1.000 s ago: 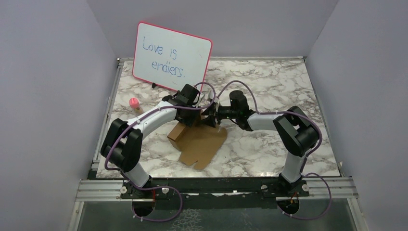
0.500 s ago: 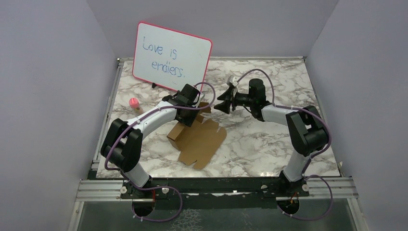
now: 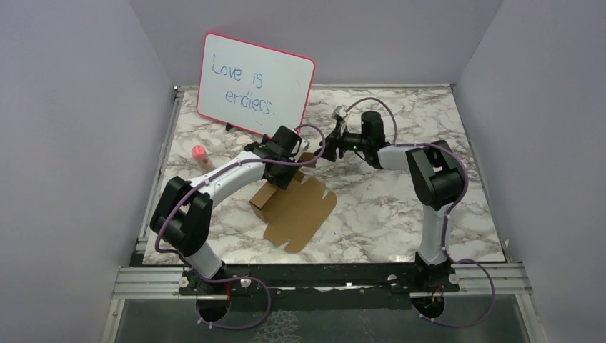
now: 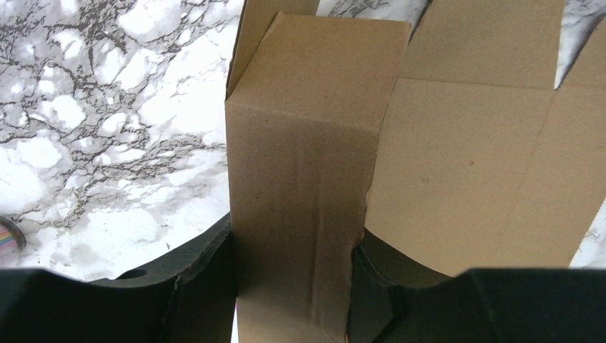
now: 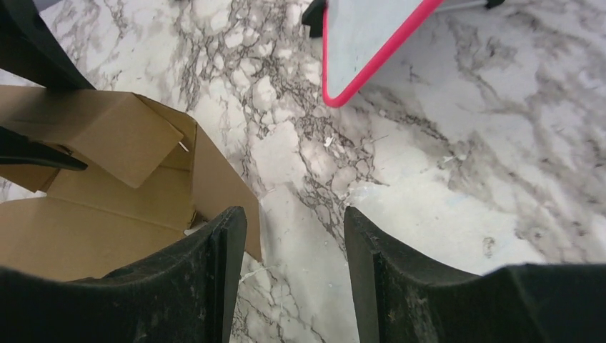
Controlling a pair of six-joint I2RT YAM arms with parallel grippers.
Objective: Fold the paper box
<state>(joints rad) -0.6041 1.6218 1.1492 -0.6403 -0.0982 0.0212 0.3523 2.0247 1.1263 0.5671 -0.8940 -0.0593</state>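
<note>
Pulling back toward the far side, the right gripper [image 5: 293, 218] is hovering near the whiteboard [image 3: 254, 82], fingers apart and empty. The left gripper [image 4: 293, 250] is clamping a raised panel of the paper box [image 3: 300, 207], which is lying mid-table. One wall is standing up and some of the other flaps are lying flat, so most of the folding is still waiting.

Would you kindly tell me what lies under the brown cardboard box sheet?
Only the white marble-patterned table shows around the brown cardboard sheet. Whatever is directly beneath is covered; the left arm's fingers clamp its folded-up panel.
</note>
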